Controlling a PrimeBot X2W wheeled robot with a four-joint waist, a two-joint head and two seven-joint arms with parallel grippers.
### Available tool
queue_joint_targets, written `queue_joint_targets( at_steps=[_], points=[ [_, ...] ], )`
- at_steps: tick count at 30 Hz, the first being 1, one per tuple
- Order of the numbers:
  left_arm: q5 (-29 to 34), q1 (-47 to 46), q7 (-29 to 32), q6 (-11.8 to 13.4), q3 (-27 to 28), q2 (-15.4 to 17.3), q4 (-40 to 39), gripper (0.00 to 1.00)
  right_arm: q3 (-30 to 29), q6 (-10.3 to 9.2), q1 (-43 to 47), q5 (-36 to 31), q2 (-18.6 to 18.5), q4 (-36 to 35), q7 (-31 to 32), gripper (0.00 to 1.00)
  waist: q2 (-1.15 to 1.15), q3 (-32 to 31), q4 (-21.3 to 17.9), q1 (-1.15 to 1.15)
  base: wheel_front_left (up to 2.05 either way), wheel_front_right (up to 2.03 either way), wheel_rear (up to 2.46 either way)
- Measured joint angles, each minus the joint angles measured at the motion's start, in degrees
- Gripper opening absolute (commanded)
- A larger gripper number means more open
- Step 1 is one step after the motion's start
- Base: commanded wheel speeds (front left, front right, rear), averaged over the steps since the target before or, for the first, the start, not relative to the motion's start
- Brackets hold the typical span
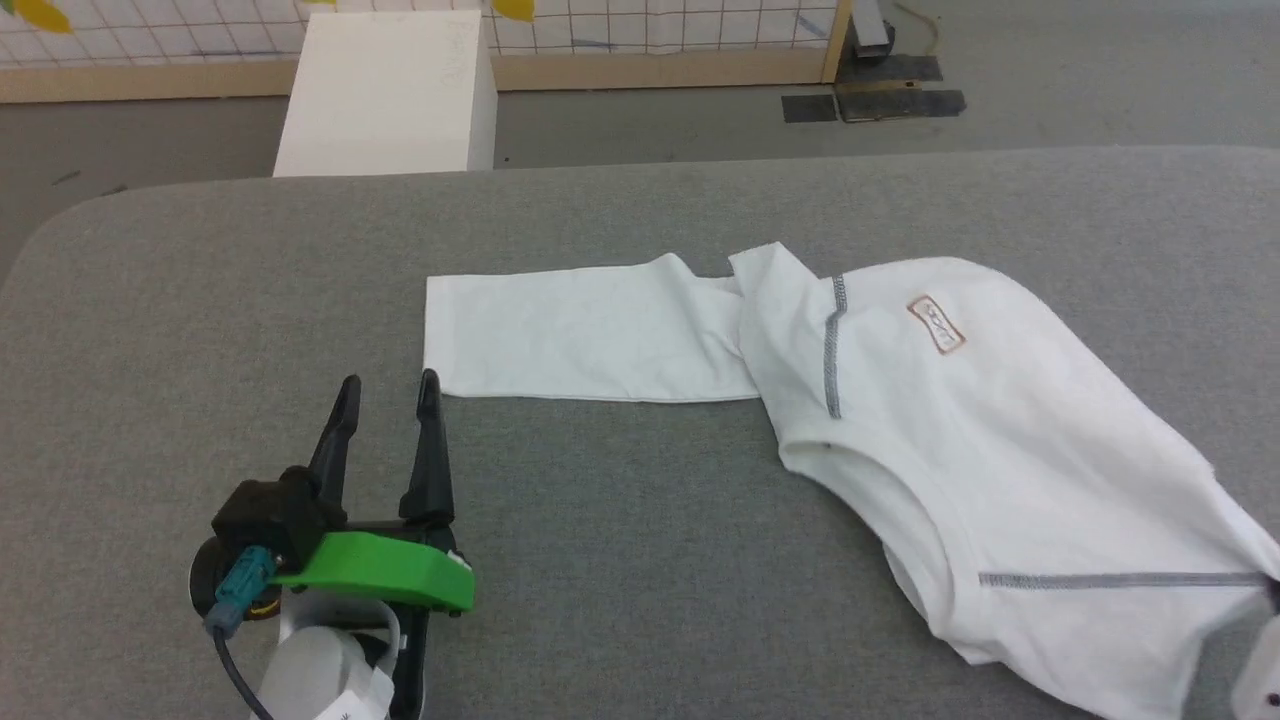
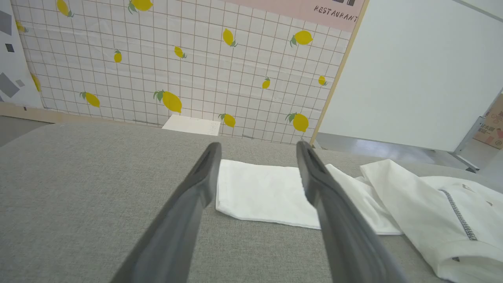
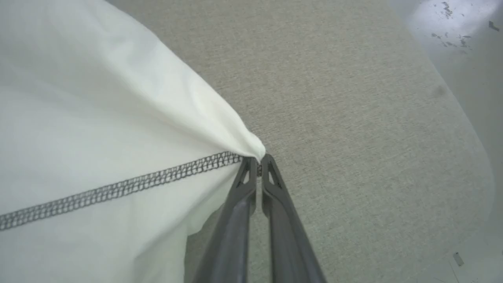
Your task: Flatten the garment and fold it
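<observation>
One sleeve hidden: the garment point(image 1: 1000, 430) shows a single sleeve point(image 1: 580, 335); the other cannot be made out under the body.
Cut off: the garment's near right corner runs past the head view's border, at the right edge of the picture.
Label point(image 1: 937, 325): brownish rectangle on the body's far part; its lettering is too small to read.
Pale arm part point(image 1: 1258, 680): at the picture's near right corner, cropped by the border; fingers are hard to make out there.
Garment position: right half of the table, body bunched and creased, round neckline toward the near edge, and the sleeve lying flat toward the left edge.
Seams: one dark grey seam point(image 1: 833, 345) by the sleeve's root, a second point(image 1: 1120, 580) running to the right edge.
Left gripper point(image 1: 389, 380): over the near left part of the table, fingers apart and empty, pointing to the far edge. One tip is just beside the cuff's near corner; it is well above the table.
Right gripper point(image 3: 258, 159): fingers together, clamped on the garment's edge at the seam's end, with fabric drawn to a point at the tips.
White box point(image 1: 390, 95): on the floor beyond the far edge, partly hidden by the table.
</observation>
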Motion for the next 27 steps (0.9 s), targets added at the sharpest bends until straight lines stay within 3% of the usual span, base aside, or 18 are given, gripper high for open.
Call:
queue_joint_targets(
  at_steps=[4,5,6,12,18,25,27],
  points=[
    [0.07,-0.05,0.00,-0.02,-0.07,-0.01,0.19,1.00,-6.94,0.01,-0.67,-1.92,0.04,1.65,-2.02,0.00,0.00,-0.10,-1.33,0.00,0.00,0.00,0.00],
    [0.07,-0.06,0.00,-0.02,-0.12,-0.01,0.23,1.00,-7.99,0.00,-1.14,-2.29,0.08,1.97,-3.04,0.43,0.00,-0.05,-1.59,0.00,0.00,0.00,0.00],
    [0.07,-0.10,0.00,-0.03,-0.25,-0.01,0.29,1.00,-9.00,0.00,-1.85,-2.56,0.03,2.21,-4.74,1.00,0.00,0.06,-1.90,0.00,0.00,0.00,0.00],
    [-0.07,-2.15,-0.01,-0.92,-4.02,-0.01,2.44,1.00,-5.65,0.02,-4.72,0.26,0.03,1.24,-19.26,1.00,0.00,1.19,-3.71,0.00,0.00,0.00,0.00],
    [-2.45,-10.33,0.78,-1.88,-14.36,-0.14,9.69,1.00,3.45,0.00,-4.76,2.54,-0.07,-0.86,-33.16,1.00,0.00,2.81,-6.37,0.00,0.00,0.00,0.00],
    [-9.35,-22.95,10.42,-0.81,-23.39,-0.24,18.81,1.00,12.74,0.00,-4.81,4.89,-0.02,0.04,-37.42,1.00,0.00,5.49,-9.54,0.00,0.00,0.00,0.00],
    [-10.78,-27.07,14.57,0.80,-25.41,-0.31,22.37,1.00,14.99,0.00,-5.00,5.65,-0.03,0.64,-37.96,1.00,0.00,6.62,-10.38,0.00,0.00,0.00,0.00]
  ],
)
